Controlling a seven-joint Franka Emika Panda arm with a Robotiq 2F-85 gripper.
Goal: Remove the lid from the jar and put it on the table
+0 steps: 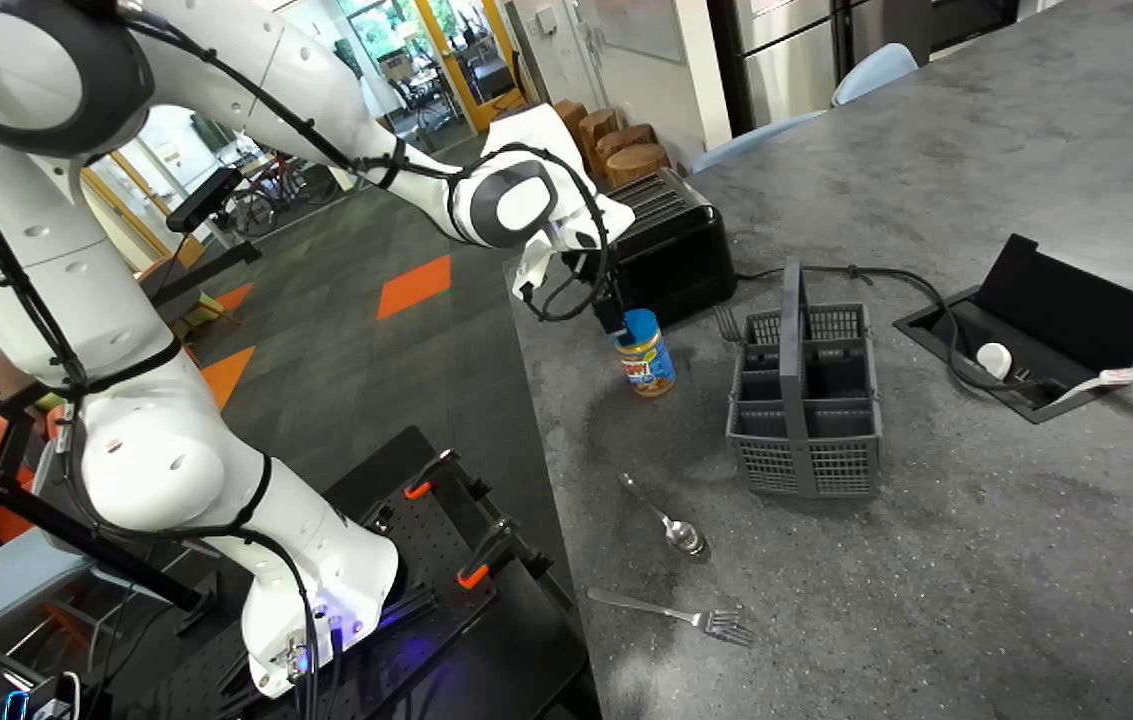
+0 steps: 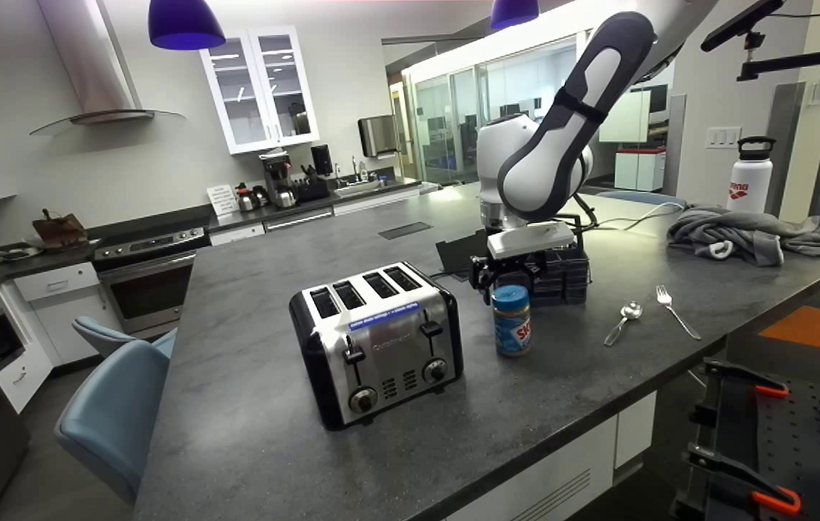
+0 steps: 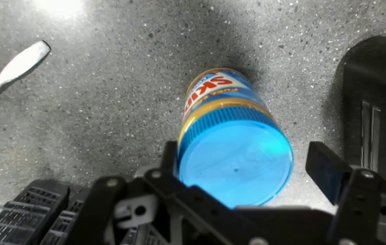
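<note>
The fingers (image 3: pixel 327 175) are parted, one on each side of the blue lid (image 3: pixel 235 166); in the wrist view a gap shows between one and the lid, and I cannot tell whether the other touches it. The lid sits on the jar (image 2: pixel 512 329), which stands upright on the dark-grey surface (image 1: pixel 946 570), just beside the toaster (image 2: pixel 399 354) and near the caddy (image 1: pixel 806 455). In both exterior views a spoon (image 1: pixel 683 537) and a fork (image 1: pixel 723 626) lie on the surface near its edge, apart from each other and from the jar.
</note>
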